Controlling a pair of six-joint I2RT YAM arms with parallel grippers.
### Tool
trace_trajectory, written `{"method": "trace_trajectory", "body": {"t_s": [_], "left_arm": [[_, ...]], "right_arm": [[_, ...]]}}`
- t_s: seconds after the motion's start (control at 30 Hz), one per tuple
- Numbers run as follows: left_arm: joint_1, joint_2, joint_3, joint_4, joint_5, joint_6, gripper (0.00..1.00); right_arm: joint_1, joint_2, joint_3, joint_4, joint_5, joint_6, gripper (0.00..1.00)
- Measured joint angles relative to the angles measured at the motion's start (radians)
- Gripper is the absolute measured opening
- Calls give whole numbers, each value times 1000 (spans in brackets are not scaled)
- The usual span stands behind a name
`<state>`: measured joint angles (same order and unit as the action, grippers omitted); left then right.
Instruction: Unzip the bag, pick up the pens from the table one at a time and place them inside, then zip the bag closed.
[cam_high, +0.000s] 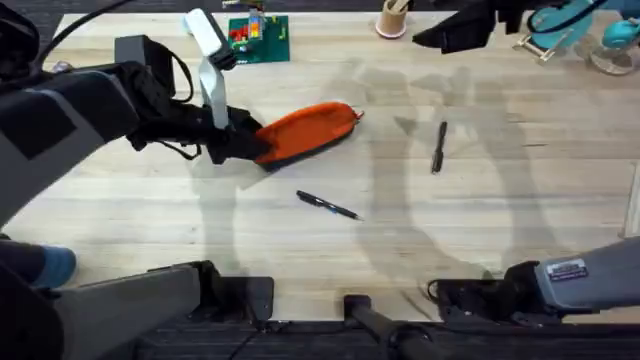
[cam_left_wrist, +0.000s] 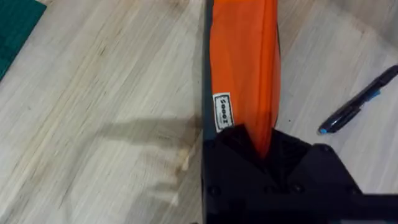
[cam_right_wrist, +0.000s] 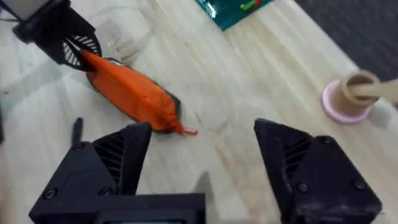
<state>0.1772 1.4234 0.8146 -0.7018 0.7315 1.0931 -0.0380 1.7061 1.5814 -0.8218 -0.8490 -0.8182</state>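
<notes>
The orange bag (cam_high: 310, 128) lies slanted on the table (cam_high: 500, 200), left of centre. My left gripper (cam_high: 250, 148) is shut on its left end, and the left wrist view shows the bag (cam_left_wrist: 242, 56) pinched in the left gripper (cam_left_wrist: 258, 140). A small red zip pull (cam_right_wrist: 189, 132) sticks out of the bag's (cam_right_wrist: 134, 96) free end. One pen (cam_high: 328, 205) lies just in front of the bag, and shows as a pen (cam_left_wrist: 357, 102) with a blue accent. The other pen (cam_high: 438, 146) lies to the right. My right gripper (cam_right_wrist: 204, 130) is open and holds nothing, well away from the bag.
A green mat (cam_high: 260, 40) with small coloured pieces lies at the back. A pink-based holder (cam_high: 393, 20) stands at the back centre, with teal gear (cam_high: 580, 30) at the back right. The right arm (cam_high: 560, 280) is raised over the back right.
</notes>
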Motion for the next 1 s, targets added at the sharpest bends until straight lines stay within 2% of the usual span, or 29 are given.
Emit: {"method": "trace_trajectory", "body": {"t_s": [0.23,0.37,0.6,0.77,1.0], "left_arm": [[0,0,0,0,0,0,42],[0,0,0,0,0,0,42],[0,0,0,2,-3,0,42],[0,0,0,2,-3,0,42],[0,0,0,3,-3,0,42]], "right_arm": [[0,31,0,51,71,-42,995],[4,31,1,66,69,-58,995],[36,31,2,61,59,-203,995],[40,57,9,60,-7,-327,995],[40,206,11,59,-149,-476,995]]}}
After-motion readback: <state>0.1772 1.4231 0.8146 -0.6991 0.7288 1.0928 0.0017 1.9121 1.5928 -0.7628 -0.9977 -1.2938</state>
